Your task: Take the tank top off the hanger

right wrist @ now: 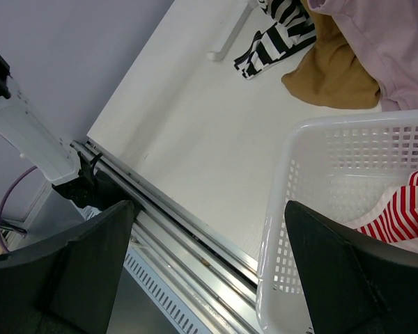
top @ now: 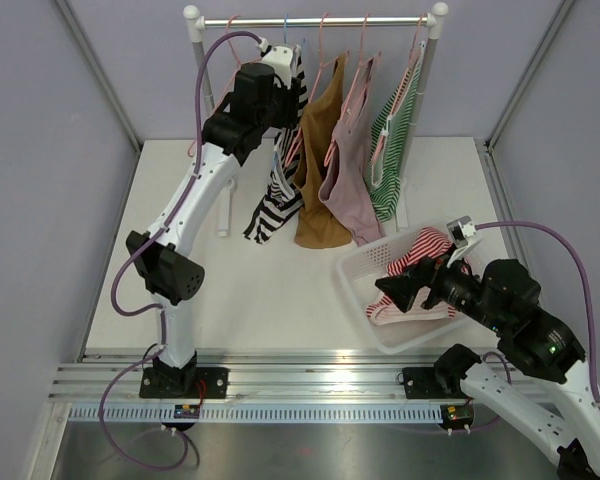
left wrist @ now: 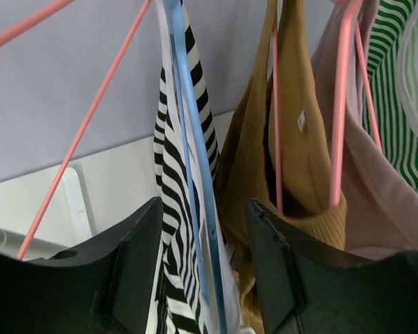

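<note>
Hidden: in the top view the left arm (top: pixel 195 190) covers the left gripper (left wrist: pixel 203 223) and the upper part of the striped top (left wrist: pixel 168 202). The wrist view cuts off the blue hanger (left wrist: pixel 195 139) below its hook.

Left jaws stand apart on either side of top and hanger; contact cannot be told. Right gripper (right wrist: pixel 209 216) is spread wide and empty, near the basket (right wrist: pixel 282 209), which holds a red-striped garment (right wrist: pixel 407 209).

The top is the leftmost garment on the rail (top: pixel 315 20). Its long axis is vertical, straps up, hem at the table (top: pixel 270 290).
</note>
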You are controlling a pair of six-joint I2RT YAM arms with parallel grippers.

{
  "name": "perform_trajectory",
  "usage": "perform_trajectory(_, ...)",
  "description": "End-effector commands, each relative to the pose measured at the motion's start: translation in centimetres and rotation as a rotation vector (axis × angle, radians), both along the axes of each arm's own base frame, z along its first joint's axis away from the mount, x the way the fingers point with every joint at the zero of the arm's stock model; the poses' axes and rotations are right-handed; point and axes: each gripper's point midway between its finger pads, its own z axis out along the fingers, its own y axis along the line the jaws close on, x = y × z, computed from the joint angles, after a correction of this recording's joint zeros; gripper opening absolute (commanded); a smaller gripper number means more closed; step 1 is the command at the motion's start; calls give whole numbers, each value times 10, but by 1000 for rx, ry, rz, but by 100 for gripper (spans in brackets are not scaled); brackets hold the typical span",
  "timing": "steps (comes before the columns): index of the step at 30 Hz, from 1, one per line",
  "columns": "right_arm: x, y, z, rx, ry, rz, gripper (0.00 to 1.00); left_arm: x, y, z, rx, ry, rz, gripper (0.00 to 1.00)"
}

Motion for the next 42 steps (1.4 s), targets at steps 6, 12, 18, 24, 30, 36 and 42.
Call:
perform_trajectory(6, 0, 17, -4, 47, 23, 63, 95, 10, 5, 46, -6, -134, 26, 32)
perform_trajectory(12, 5, 27, -8, 43, 42, 89, 94, 9, 4, 46, -8, -132, 19, 23)
perform_trajectory(18, 7, 30, -8, 47, 46, 95, 93, 6, 11, 60, -18, -151, 54, 0)
perform_trajectory(24, 5, 29, 2, 66, 20, 99, 93, -10, 33, 95, -32, -214, 119, 0)
perform_trajectory(30, 3, 31, 6, 78, 11, 114, 93, -36, 43, 121, -57, -239, 105, 0)
perform_trajectory(36, 2, 32, 10, 88, -7, 126, 94, -59, 47, 139, -98, -254, 72, 0)
perform_trajectory(42, -1, 33, 21, 112, -54, 145, 99, -93, 59, 126, -83, -159, 59, 0)
